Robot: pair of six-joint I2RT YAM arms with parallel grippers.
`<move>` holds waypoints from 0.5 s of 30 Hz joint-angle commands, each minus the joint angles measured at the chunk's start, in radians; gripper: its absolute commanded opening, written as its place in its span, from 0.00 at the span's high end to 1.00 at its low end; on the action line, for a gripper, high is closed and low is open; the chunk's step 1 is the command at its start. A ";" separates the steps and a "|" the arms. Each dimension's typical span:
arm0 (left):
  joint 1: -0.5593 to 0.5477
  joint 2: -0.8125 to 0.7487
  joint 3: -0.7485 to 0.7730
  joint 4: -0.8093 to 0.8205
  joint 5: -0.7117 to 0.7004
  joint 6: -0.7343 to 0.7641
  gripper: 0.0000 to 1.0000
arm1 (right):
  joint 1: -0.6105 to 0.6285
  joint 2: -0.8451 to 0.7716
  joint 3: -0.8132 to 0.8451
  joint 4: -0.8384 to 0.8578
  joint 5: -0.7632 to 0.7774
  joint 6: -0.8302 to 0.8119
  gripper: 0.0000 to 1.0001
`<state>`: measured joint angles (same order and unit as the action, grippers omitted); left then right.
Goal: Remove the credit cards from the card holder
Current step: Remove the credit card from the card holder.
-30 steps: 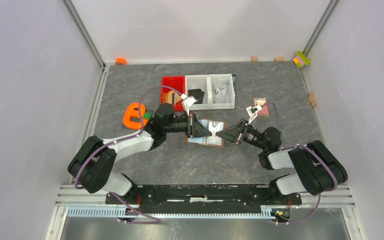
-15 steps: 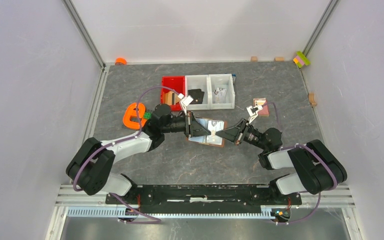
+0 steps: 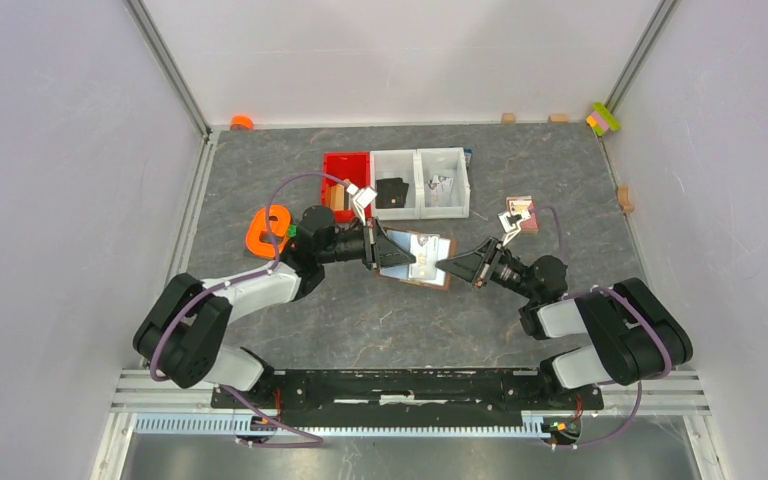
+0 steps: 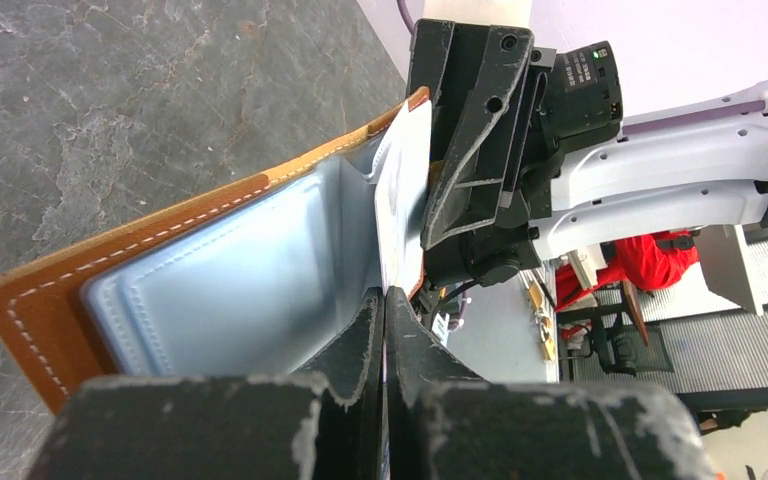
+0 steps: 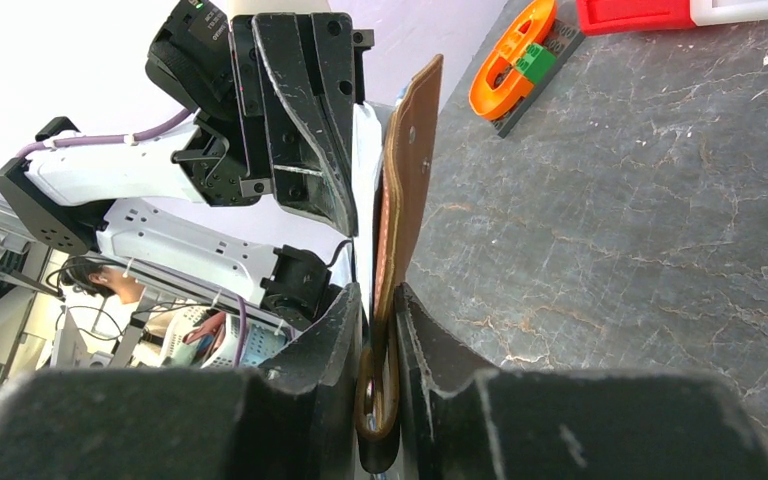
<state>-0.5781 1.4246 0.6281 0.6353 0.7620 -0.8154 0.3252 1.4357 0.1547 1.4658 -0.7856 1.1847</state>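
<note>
The brown card holder [image 3: 422, 272] is held open just above the table's middle, its pale grey-blue lining [image 4: 220, 270] facing up. My right gripper [image 3: 448, 268] is shut on its right edge; in the right wrist view the brown leather [image 5: 405, 180] stands between the jaws of that gripper [image 5: 372, 290]. My left gripper [image 3: 398, 256] is shut on a thin credit card [image 4: 400, 200], seen nearly edge-on and still partly inside the holder's pocket. The left gripper [image 4: 382, 295] has its fingers pressed together on the card's edge. Other cards are in view.
A red bin [image 3: 345, 170] and two white bins [image 3: 443, 180] stand at the back, with a black square piece [image 3: 392, 190] in the middle one. An orange tool [image 3: 270, 230] lies left. A pink-red picture card [image 3: 522, 213] lies right. Small blocks line the far wall.
My left gripper has drawn back a little to the left and away, keeping its grip. The holder has shifted slightly away with both grippers. Both stay shut.
</note>
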 commanded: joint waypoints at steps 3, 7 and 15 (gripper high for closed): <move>0.004 0.030 0.009 0.077 0.019 -0.043 0.98 | -0.002 0.005 -0.007 0.197 -0.024 0.014 0.69; -0.006 0.051 0.020 0.086 0.035 -0.051 0.98 | 0.000 0.008 -0.007 0.200 -0.025 0.017 0.65; -0.015 0.056 0.025 0.093 0.048 -0.056 0.98 | 0.005 0.015 0.006 0.150 -0.029 -0.004 0.80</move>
<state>-0.5865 1.4773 0.6281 0.6746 0.7929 -0.8494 0.3252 1.4528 0.1528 1.4662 -0.7891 1.1973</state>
